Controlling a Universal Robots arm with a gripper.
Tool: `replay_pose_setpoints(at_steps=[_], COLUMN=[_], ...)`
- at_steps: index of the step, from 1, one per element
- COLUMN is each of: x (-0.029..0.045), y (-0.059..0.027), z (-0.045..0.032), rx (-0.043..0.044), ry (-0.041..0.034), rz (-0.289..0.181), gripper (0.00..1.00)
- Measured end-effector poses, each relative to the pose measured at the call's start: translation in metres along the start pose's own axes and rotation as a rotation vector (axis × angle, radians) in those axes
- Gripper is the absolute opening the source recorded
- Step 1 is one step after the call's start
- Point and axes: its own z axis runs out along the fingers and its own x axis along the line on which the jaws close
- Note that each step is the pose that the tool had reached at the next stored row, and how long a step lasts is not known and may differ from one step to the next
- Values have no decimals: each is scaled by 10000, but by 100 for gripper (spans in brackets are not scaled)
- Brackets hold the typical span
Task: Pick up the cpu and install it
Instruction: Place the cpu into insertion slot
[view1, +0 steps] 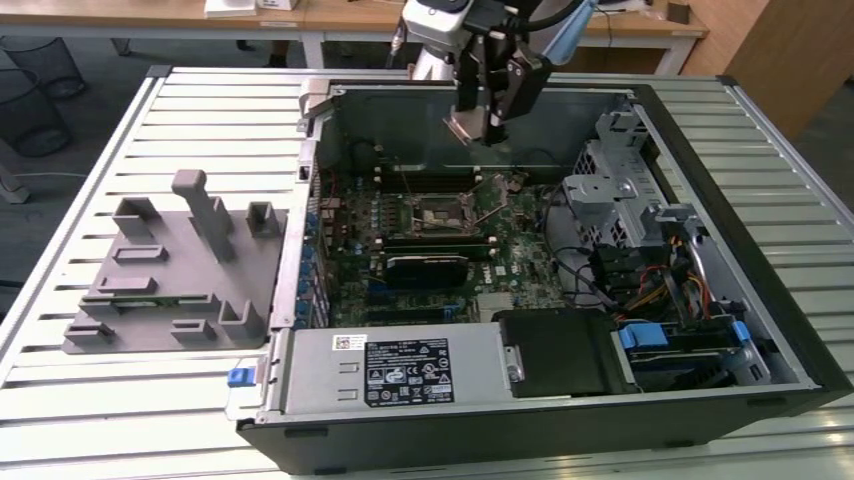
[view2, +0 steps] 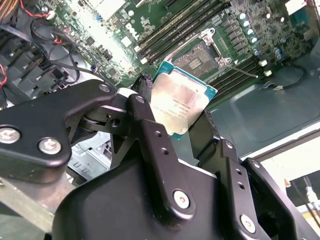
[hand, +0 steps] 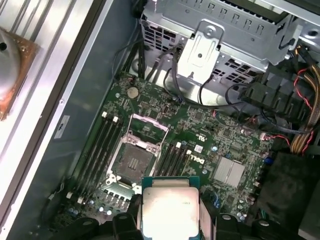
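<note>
Upper centre, exterior view: the black gripper (view1: 481, 130) is clamping the silver-topped square cpu (view1: 463, 125) above the open silver-framed socket (view1: 446, 212); seating apparently demands exact alignment.

table (view1: 160, 130): pale slatted metal, mid-frame | desks (view1: 134, 15): wood, white legs, top edge | bins (view1: 30, 110): black wire, upper left | floor (view1: 47, 230): grey, left edge | panel (view1: 787, 50): wood, upper right

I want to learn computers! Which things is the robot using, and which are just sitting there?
Using:
- gripper, shut on the cpu
- empty socket

Just sitting:
- grey tray
- power supply
- drive cage
- cables
</note>
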Motion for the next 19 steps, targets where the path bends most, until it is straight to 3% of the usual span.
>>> replay_pose_setpoints(at_steps=[10, 19], x=[16, 106], y=[6, -81], z=[8, 20], rx=[17, -47], ry=[-53, -92], rz=[1222, 1647], gripper=[54, 54])
